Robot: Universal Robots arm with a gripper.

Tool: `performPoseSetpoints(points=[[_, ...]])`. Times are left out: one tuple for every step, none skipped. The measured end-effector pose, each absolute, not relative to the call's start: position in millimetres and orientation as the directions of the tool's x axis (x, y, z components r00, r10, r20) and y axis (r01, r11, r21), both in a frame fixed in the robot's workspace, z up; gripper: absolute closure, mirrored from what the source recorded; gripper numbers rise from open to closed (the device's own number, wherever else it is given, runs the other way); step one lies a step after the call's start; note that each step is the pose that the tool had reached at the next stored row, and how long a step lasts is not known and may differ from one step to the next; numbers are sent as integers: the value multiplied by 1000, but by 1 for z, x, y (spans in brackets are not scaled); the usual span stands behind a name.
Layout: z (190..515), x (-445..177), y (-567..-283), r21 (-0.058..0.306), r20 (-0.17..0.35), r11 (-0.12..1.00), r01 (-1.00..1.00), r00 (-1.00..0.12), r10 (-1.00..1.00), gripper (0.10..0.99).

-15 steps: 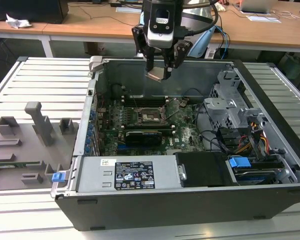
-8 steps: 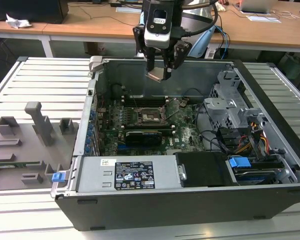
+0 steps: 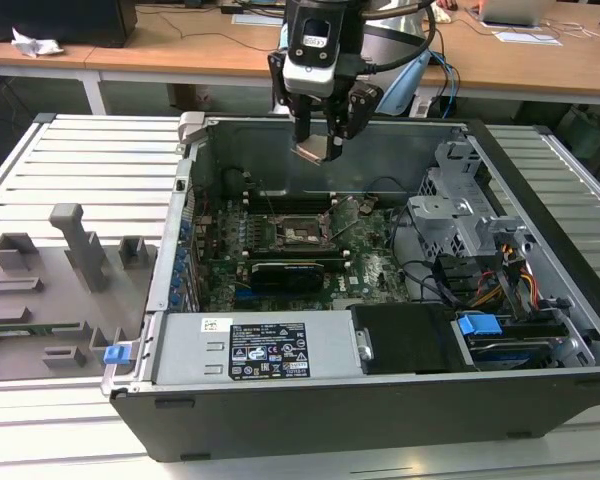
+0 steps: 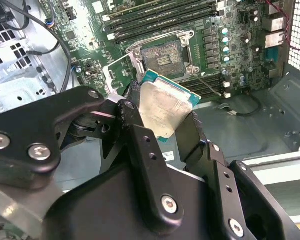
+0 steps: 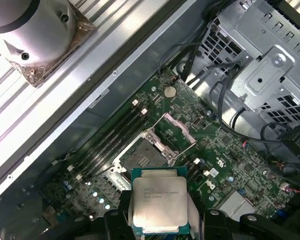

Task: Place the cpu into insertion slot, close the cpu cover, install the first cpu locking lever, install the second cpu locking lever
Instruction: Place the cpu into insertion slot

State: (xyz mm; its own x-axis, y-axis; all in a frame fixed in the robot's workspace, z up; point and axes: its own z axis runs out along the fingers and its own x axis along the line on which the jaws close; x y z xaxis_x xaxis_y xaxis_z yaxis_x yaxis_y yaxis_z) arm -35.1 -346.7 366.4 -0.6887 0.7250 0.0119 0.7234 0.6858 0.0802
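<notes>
The end effector [image 3: 322, 140] pinches the cpu [image 4: 167, 107] above the insertion slot [image 4: 162, 57].

Black pincer [image 4: 165, 117] linkage studded with silver screws [image 4: 39, 151]; smooth silver-grey wrist cylinder [image 5: 37, 30].

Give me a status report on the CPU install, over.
End effector shut on the cpu, aloft. Insertion slot bare, cpu cover swung open. Nothing seen between cpu and slot.
</notes>
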Motion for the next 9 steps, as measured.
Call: performPoseSetpoints(points=[[366, -35, -347, 80, 12, 682, 727, -685, 728, 561], [366, -35, -347, 80, 12, 678, 731, -681, 733, 561], [366, -35, -347, 80, 12, 674, 734, -677, 736, 561], [366, -35, -347, 80, 12, 670, 738, -673, 740, 561], [366, -35, -347, 80, 12, 666, 742, -669, 743, 561], [366, -35, -347, 80, 12, 661, 746, -664, 748, 561], [366, -35, -347, 80, 12, 657, 750, -660, 751, 561], [366, -35, -347, 80, 12, 653, 753, -656, 755, 561], [366, -35, -347, 80, 12, 646, 759, -648, 761, 561]])
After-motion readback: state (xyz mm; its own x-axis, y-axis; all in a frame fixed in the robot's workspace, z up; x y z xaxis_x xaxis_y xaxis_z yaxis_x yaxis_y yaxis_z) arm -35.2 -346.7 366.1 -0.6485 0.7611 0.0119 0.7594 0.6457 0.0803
